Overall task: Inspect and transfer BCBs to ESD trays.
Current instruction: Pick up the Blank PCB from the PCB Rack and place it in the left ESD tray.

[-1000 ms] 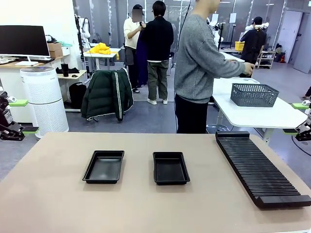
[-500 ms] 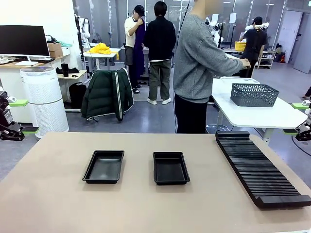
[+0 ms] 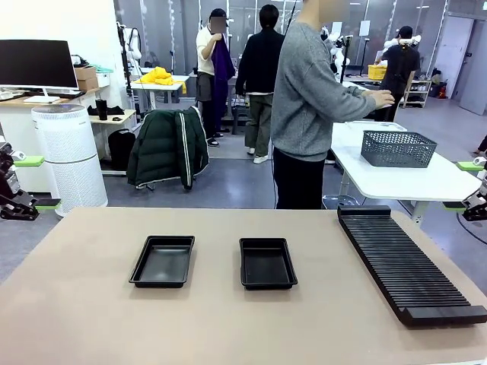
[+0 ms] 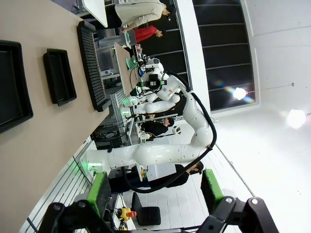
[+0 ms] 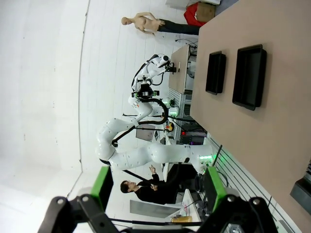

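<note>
Over the last second nothing on your desk (image 3: 228, 327) has moved; the only change is on the far side.

At the left edge, your left gripper (image 3: 34, 182) is parked off the desk with its jaws spread wide, just as before. Its own wrist camera shows the green pads (image 4: 99, 194) well apart with nothing between them.

The left tray (image 3: 162, 262) and the right tray (image 3: 267, 265) sit side by side near the middle of the desk. They are apart from each other, unmoved and bare inside.

Behind them the person (image 3: 308, 99) stands turned away from you, towards the white desk (image 3: 380, 181) that carries the mesh basket (image 3: 398, 148). The outstretched hand (image 3: 384, 97) has shifted slightly above that desk. What it holds, if anything, is too small to tell.

The long black rack (image 3: 407, 262) lies where it was on the right of your desk.

At the right edge, your right gripper (image 3: 466, 185) is also parked and wide, gripping nothing.

So no boards have reached the trays. The transfer has not begun, and you are probably waiting on the person.
</note>
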`<state>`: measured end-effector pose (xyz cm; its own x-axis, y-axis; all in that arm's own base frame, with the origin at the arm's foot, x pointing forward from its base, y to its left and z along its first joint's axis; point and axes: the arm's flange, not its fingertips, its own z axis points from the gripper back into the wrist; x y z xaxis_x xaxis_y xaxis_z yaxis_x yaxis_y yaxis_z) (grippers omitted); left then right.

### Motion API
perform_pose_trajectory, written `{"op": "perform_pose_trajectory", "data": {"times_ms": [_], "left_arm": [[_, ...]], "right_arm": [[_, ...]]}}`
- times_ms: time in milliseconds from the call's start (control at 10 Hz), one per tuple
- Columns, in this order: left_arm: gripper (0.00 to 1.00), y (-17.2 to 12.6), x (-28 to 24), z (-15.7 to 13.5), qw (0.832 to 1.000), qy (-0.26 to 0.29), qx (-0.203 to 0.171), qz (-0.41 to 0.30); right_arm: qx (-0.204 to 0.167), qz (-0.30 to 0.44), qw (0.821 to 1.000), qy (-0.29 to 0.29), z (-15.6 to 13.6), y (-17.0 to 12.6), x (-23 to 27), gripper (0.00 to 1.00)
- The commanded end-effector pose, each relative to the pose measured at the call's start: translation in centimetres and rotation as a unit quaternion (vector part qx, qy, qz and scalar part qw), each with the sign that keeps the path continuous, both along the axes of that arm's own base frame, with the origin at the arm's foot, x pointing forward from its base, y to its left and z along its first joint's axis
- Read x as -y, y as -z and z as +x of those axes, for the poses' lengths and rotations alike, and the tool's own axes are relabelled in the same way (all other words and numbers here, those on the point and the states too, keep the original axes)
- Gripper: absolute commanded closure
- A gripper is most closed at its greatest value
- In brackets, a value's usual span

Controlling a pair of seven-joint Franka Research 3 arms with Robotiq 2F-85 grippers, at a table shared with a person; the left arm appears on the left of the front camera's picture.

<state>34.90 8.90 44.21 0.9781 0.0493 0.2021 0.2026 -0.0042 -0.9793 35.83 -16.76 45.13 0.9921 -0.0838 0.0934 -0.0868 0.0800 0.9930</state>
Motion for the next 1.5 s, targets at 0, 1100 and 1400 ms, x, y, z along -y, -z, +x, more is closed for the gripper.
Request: {"op": "perform_pose_trajectory", "data": {"times_ms": [0, 1100, 1400], "left_arm": [[0.0, -0.09, -0.02, -0.06, 1.0, -0.001, 0.002, 0.0], [0.0, -0.09, -0.02, -0.06, 1.0, -0.001, 0.002, 0.0], [0.0, -0.09, -0.02, -0.06, 1.0, -0.001, 0.002, 0.0]], "right_arm": [[0.001, -0.008, 1.0, 0.003, 0.04, -0.09, 0.0, 0.0], [0.001, -0.008, 1.0, 0.003, 0.04, -0.09, 0.0, 0.0], [0.001, -0.008, 1.0, 0.003, 0.04, -0.09, 0.0, 0.0]]}}
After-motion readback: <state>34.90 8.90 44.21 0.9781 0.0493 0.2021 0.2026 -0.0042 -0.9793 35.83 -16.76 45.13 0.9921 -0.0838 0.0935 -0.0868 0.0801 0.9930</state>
